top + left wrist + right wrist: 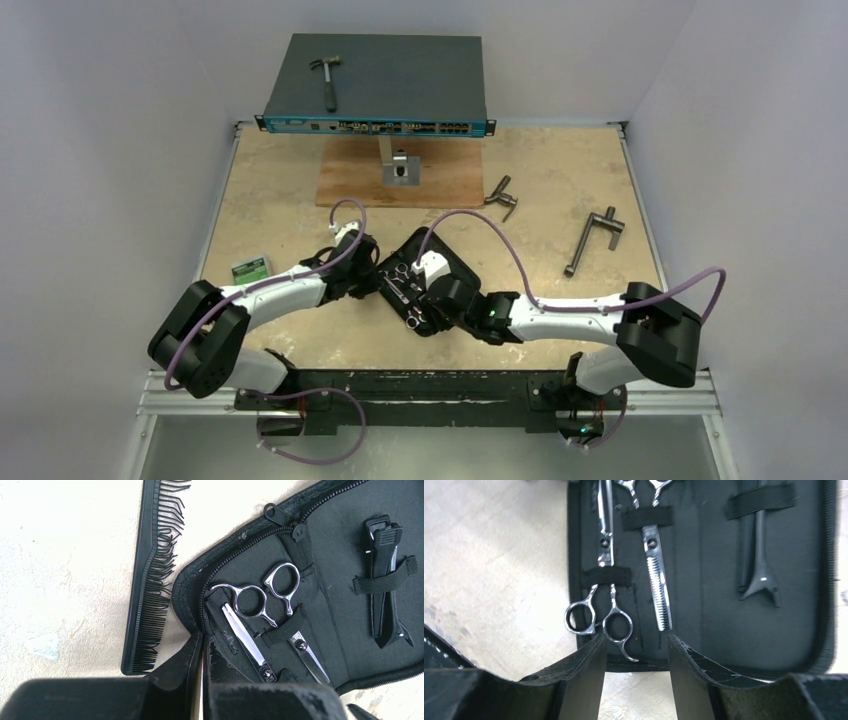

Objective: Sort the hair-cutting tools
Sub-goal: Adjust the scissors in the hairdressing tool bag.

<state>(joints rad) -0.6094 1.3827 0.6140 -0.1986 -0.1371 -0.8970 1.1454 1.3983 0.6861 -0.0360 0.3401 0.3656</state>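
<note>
Top view: the open case (462,268) lies mid-way across the bench (560,200). Left wrist: left fingers (175,680) closed at the case's edge, comb (145,580) on the bench beside it, scissors (243,639) and clip (385,580) strapped inside. Right wrist: right fingers (579,680) open over the case's near edge.

The left arm (285,288) and right arm (565,318) are clad in white shells with black joints. A purple cable (700,274) is looped along each. The pincer fingers (579,680) are matte black and scuffed.

Two silver metal scissors (605,550) (659,587), one narrow black plastic comb (145,580), one thin black hair clip (384,580), one black zip case (330,555), two grey metal T-handled tools (503,196) (594,238), one hammer (327,82).
</note>
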